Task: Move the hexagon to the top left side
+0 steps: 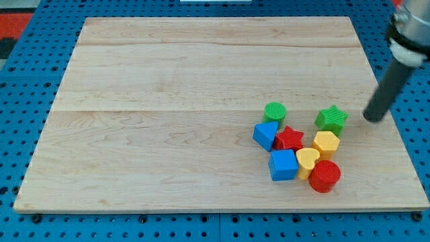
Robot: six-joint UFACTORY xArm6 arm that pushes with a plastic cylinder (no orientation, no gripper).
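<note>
Yellow hexagon: judged light, rigid, slidable; best pushed from its lower right. No claw fitted; my tip stands apart, upper right.

pale wooden worktop of glued planks with visible grain, evenly lit, resting on a blue perforated base with regular rows of holes. a red patch shows at the view's top left corner.

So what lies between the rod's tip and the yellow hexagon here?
In the camera view, the green star lies partly between my tip and the yellow hexagon, just above the straight line; below it the wooden board is bare.
</note>
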